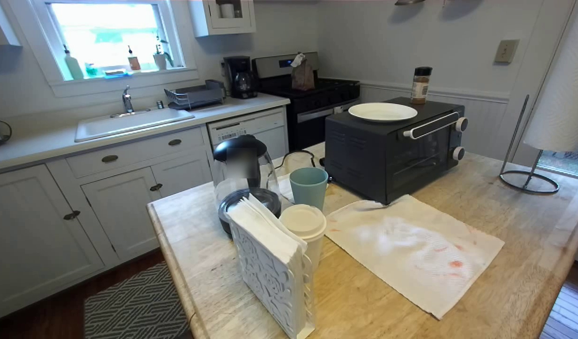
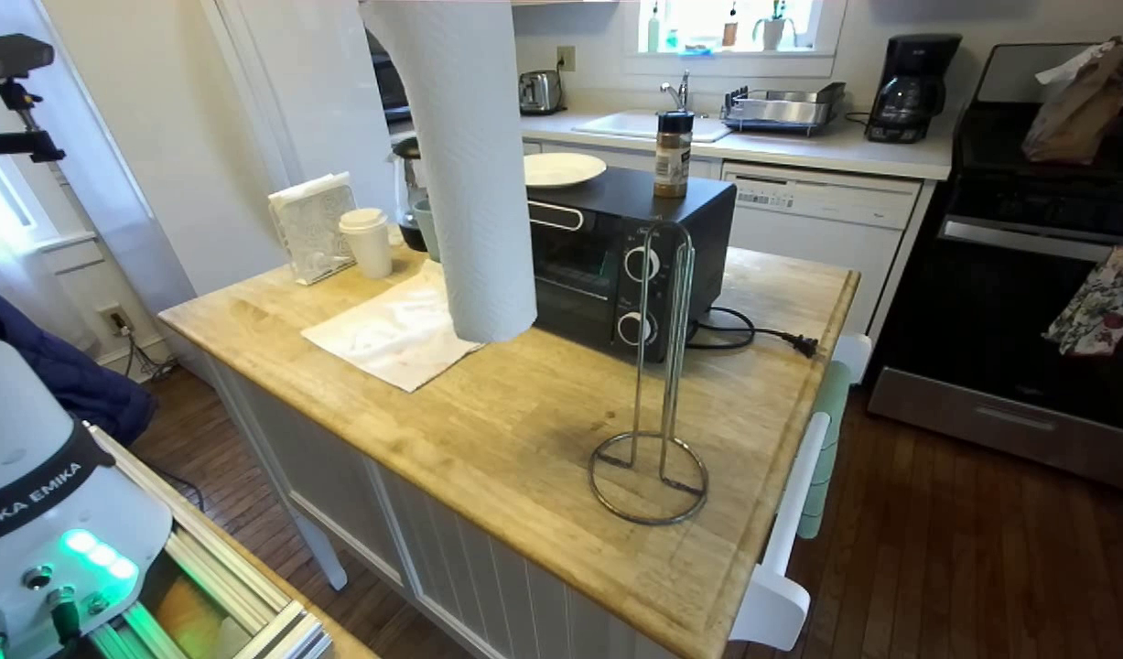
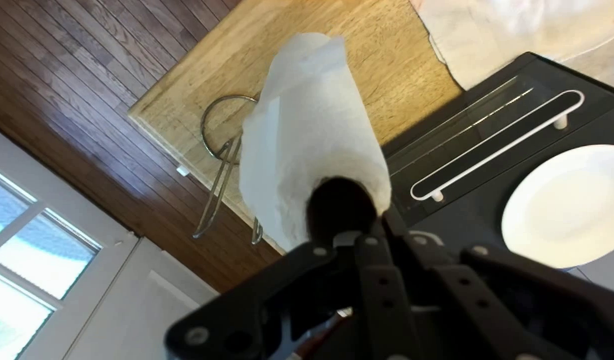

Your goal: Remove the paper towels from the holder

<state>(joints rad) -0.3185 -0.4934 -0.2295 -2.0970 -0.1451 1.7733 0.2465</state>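
Note:
The white paper towel roll (image 2: pixel 479 183) hangs in the air above the table, off the holder, in both exterior views (image 1: pixel 559 89). In the wrist view the roll (image 3: pixel 322 110) shows its dark core hole close to the fingers. The wire holder (image 2: pixel 675 366) stands upright and bare on the table; its ring base (image 1: pixel 529 190) shows below the roll, and its ring and wires also show in the wrist view (image 3: pixel 203 125). My gripper (image 3: pixel 381 220) is shut on the roll's upper rim, one finger at the core hole and one outside. The gripper is outside both exterior views.
A black toaster oven (image 2: pixel 598 275) with a white plate (image 1: pixel 383 112) and spice jar (image 1: pixel 420 85) on top stands behind the roll. A stained cloth (image 1: pixel 411 249), napkin stand (image 1: pixel 270 278), lidded cup (image 1: pixel 304 221), green cup (image 1: pixel 309 186) and kettle (image 1: pixel 246 188) share the table.

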